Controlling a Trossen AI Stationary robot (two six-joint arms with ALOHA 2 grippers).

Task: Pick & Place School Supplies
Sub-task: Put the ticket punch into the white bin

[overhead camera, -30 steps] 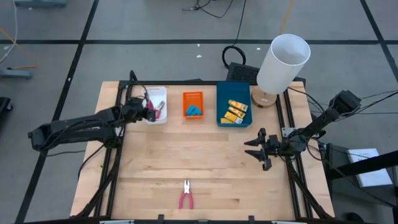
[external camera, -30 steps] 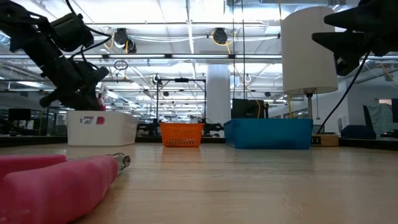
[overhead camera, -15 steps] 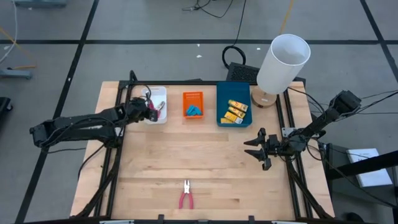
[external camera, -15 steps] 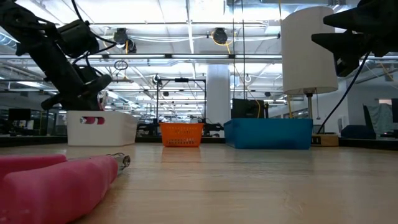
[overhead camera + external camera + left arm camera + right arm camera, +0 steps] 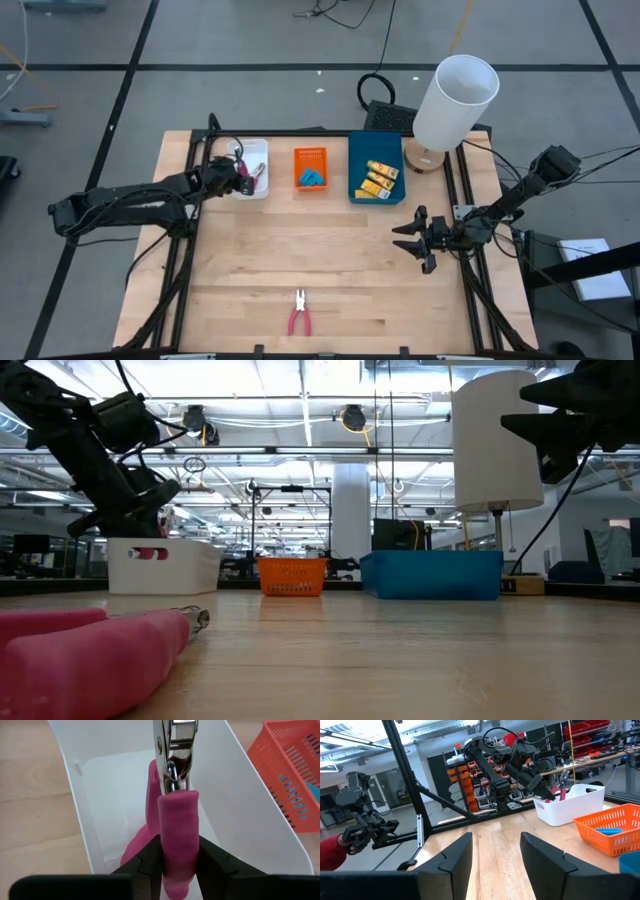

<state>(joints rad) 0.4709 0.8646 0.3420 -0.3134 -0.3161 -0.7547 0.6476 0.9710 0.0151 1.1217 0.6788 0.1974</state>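
My left gripper (image 5: pixel 243 179) is shut on pink-handled pliers (image 5: pixel 178 820) over the white tray (image 5: pixel 254 160) at the table's far left. In the low view it hangs just above the tray's rim (image 5: pixel 163 543). A second pair of pink pliers (image 5: pixel 299 314) lies flat on the wood near the near edge. The orange tray (image 5: pixel 310 167) holds light-blue pieces. Yellow packets (image 5: pixel 378 178) lie in the blue tray (image 5: pixel 356 170). My right gripper (image 5: pixel 412 241) is open and waits over the table's right side, touching nothing. My left gripper pinches one pink handle (image 5: pixel 179 851) of the pliers between its two fingers. It comes from the table's left, slanting down. The handle runs forward past the fingers, with the metal head (image 5: pixel 175 750) pointing away. The other handle (image 5: pixel 148 827) hangs free over the tray's floor.
A tall white lamp (image 5: pixel 455 100) stands on a round base at the table's far right corner. Bare wood lies between the trays and the near pliers. Black frame rails run down both sides of the table. Beyond the table, a person's red-sleeved hand (image 5: pixel 350 841) shows.
My left gripper, still shut on the pliers, stayed nearly still over the white tray.
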